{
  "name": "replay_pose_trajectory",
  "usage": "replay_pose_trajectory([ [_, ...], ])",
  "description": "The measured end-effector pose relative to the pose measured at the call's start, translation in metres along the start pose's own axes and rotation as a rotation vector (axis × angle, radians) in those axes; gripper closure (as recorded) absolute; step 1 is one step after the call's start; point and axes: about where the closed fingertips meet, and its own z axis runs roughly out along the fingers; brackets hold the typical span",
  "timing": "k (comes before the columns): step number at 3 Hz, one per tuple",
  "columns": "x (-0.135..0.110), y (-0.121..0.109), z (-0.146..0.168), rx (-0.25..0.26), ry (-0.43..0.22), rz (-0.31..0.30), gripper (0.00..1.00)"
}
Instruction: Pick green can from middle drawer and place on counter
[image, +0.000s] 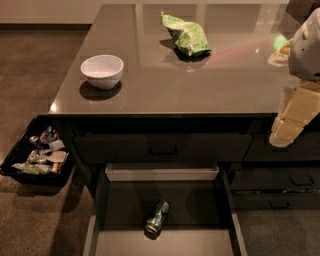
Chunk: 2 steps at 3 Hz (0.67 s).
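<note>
The green can (157, 216) lies on its side on the grey floor of the middle drawer (200, 205), which is pulled open below the counter (210, 75). The can sits near the drawer's middle, a little left, with one silver end facing me. My gripper (283, 136) hangs at the right edge of the view, in front of the counter's front edge and above the right-hand drawers. It is well above and to the right of the can and holds nothing that I can see.
A white bowl (102, 70) stands on the counter's left part. A light green snack bag (187, 36) lies at the back middle. A black tray of small packets (35, 152) sits left of the cabinet. Narrow drawers with bar handles (280, 182) are at the right.
</note>
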Motion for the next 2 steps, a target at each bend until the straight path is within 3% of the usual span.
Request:
replay_pose_trajectory([
  [1,-0.002,0.001,0.003,-0.001,-0.014,-0.003,0.0],
  [2,-0.016,0.016,0.035,-0.05,-0.063,-0.048,0.0],
])
